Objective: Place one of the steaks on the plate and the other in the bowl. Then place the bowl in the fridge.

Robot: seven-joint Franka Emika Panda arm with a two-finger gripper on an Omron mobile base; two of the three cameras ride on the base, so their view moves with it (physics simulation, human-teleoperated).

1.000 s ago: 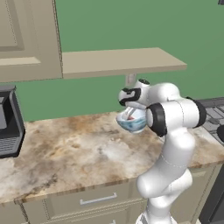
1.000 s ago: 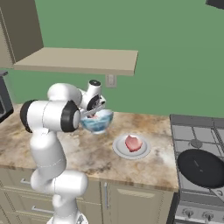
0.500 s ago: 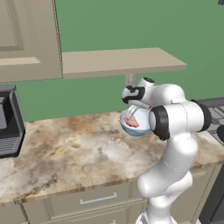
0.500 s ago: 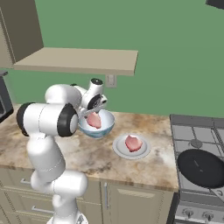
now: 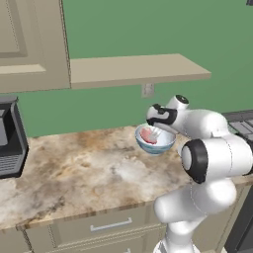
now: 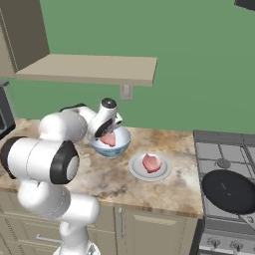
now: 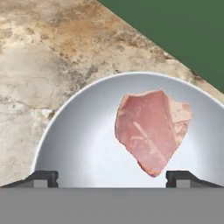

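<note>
On the marble counter stands the blue-patterned bowl (image 5: 156, 144) (image 6: 111, 148) (image 7: 78, 144), white inside. One pink steak (image 5: 147, 135) (image 6: 108, 139) (image 7: 151, 129) lies flat on its bottom. My gripper (image 5: 157, 132) (image 6: 106, 130) (image 7: 112, 177) hovers just above the bowl's rim, open, with nothing between its fingertips (image 7: 43, 177). To the bowl's right, the second steak (image 6: 151, 162) rests on the small white-grey plate (image 6: 135, 170). The fridge is out of view.
A black frying pan (image 6: 228, 189) sits on the stove (image 6: 224, 149) right of the plate. A beige shelf (image 5: 133, 70) (image 6: 89, 68) hangs over the bowl. A dark coffee machine (image 5: 7, 143) stands at the counter's far left.
The jaws have opened and let go of the steak, which now lies in the bowl. The hand has lifted slightly above the rim.
</note>
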